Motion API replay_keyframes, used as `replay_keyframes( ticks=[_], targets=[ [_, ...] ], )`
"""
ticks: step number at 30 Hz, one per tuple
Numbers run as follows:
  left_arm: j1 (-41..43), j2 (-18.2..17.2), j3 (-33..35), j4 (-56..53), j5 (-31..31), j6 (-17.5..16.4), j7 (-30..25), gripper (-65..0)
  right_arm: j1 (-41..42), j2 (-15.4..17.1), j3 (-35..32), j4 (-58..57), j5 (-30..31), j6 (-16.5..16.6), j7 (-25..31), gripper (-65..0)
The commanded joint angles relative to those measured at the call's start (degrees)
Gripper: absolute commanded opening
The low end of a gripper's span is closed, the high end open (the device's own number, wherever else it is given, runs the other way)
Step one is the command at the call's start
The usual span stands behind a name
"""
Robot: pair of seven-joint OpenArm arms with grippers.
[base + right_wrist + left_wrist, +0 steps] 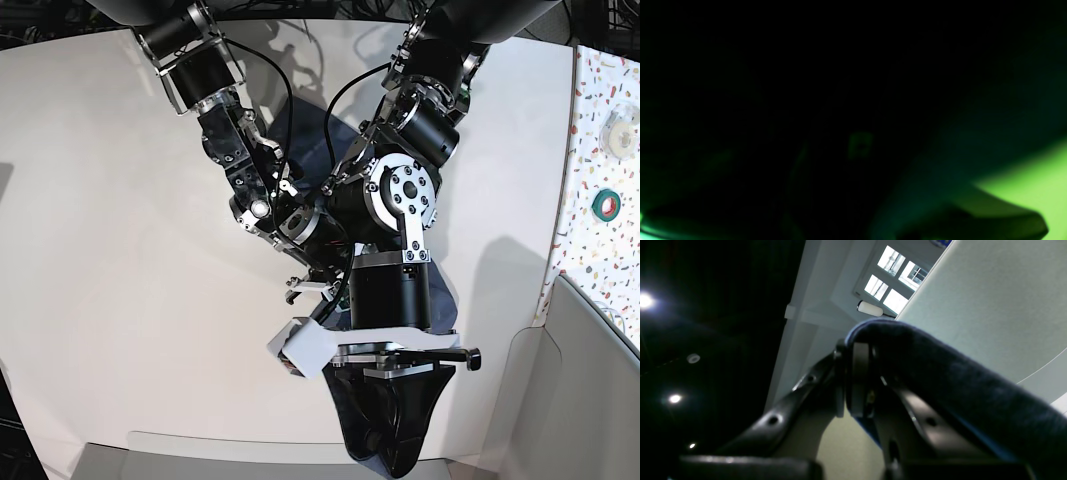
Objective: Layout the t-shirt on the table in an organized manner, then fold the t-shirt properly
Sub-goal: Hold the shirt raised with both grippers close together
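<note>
Jaws of left gripper (858, 380) pinch t-shirt (957, 383); right gripper's jaws unclear; no lettering readable.

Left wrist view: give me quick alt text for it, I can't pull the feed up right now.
The left gripper is shut on a fold of the dark navy t-shirt, which drapes over its tips and runs off to the lower right. Behind the cloth lies the white table; further off are a bright window and a dark area with small lights.
</note>
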Motion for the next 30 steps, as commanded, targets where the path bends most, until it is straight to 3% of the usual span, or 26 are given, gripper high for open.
replay_keyframes(
  ticks=[1, 27, 30],
  targets=[
    [-1.48, 0.45, -0.07, 0.91, 0.93, 1.07, -1.03, -65.0, 1.36, -0.43, 0.13, 1.39, 0.5, 0.14, 1.73, -50.8],
    [-1.21, 0.45, -1.65, 0.91, 0.93, 1.07, -0.94, -65.0, -2.33, 2.2, 0.22, 4.91, 0.5, 0.14, 1.73, -51.4],
    [-1.21, 0.45, -1.65, 0.91, 1.02, 1.07, -0.94, -65.0, -2.33, 2.2, 0.22, 4.91, 0.5, 0.14, 1.73, -55.8]
  ],
)
